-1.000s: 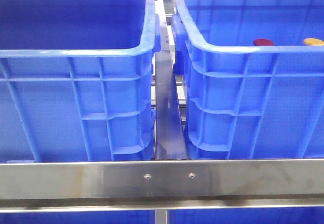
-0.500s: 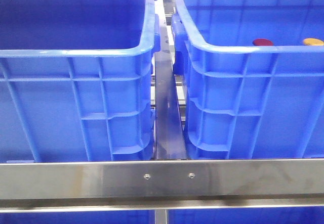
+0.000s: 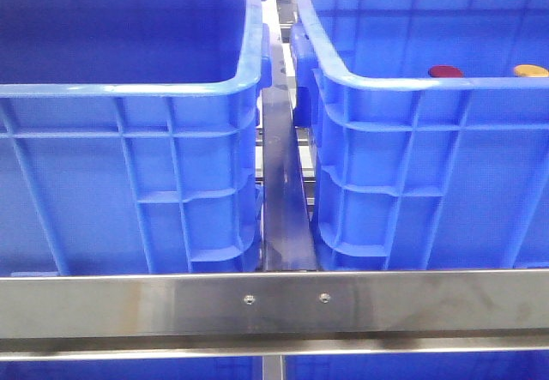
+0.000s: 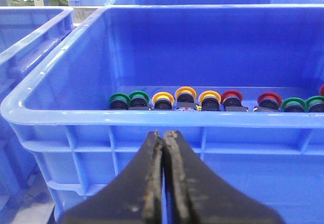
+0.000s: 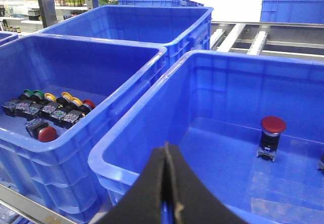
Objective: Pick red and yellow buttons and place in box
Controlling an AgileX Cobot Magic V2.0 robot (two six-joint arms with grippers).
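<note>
Two look-alike blue boxes stand side by side: the left box [image 3: 129,84] and the right box [image 3: 412,80]. Over the right box's near rim show the tops of a dark red button [image 3: 445,72] and a yellow button [image 3: 530,71]. In the right wrist view the red button [image 5: 272,125] stands on the floor of the right box [image 5: 228,87]. My right gripper [image 5: 166,145] is shut and empty by that box's near rim. My left gripper [image 4: 165,133] is shut and empty outside the near wall of the left box [image 4: 152,117]. Neither gripper shows in the front view.
The left box [image 5: 76,67] holds a row of several green, yellow [image 4: 186,95] and red [image 4: 231,98] buttons, plus a loose red one [image 5: 47,133]. A steel rail [image 3: 274,303] crosses in front of both boxes. A dark bar [image 3: 283,200] fills the gap between them. More blue crates [image 5: 152,21] stand behind.
</note>
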